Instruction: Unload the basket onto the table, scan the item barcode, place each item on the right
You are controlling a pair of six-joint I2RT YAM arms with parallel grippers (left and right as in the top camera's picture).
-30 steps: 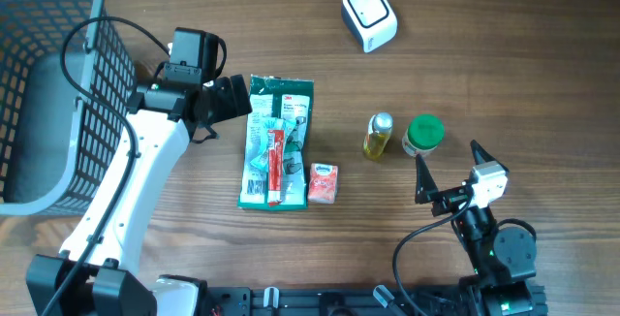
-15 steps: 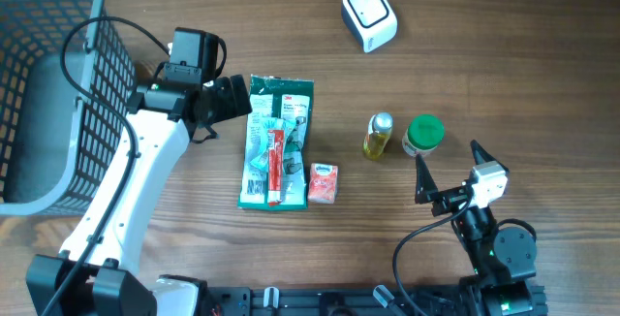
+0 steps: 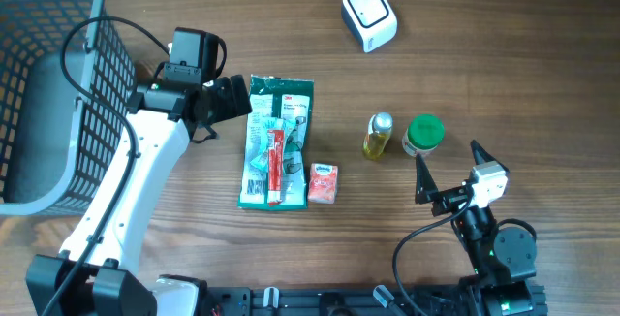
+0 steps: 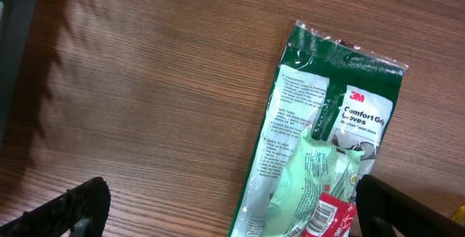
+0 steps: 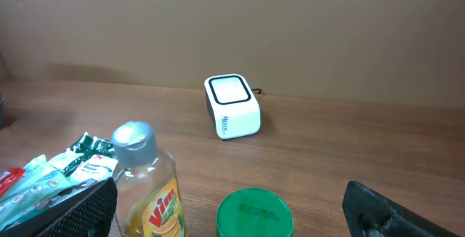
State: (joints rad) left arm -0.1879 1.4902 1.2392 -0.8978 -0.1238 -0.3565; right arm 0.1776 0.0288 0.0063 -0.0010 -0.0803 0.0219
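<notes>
A green 3M glove pack (image 3: 276, 142) lies flat mid-table, with a red barcoded packet (image 3: 275, 166) on top of it. My left gripper (image 3: 242, 100) hovers open at the pack's upper left edge. In the left wrist view the pack (image 4: 327, 142) and the red packet (image 4: 330, 219) lie between the spread jaws of the left gripper (image 4: 236, 211), untouched. The white scanner (image 3: 369, 15) sits at the far side. My right gripper (image 3: 450, 166) is open and empty, just in front of a green-lidded jar (image 5: 254, 211) and a yellow Vim bottle (image 5: 149, 186), with the scanner (image 5: 232, 107) beyond.
A grey mesh basket (image 3: 48, 83) fills the left side of the table. A small red tissue pack (image 3: 323, 182) lies right of the glove pack. The Vim bottle (image 3: 378, 136) and the jar (image 3: 423, 134) stand side by side, right of centre.
</notes>
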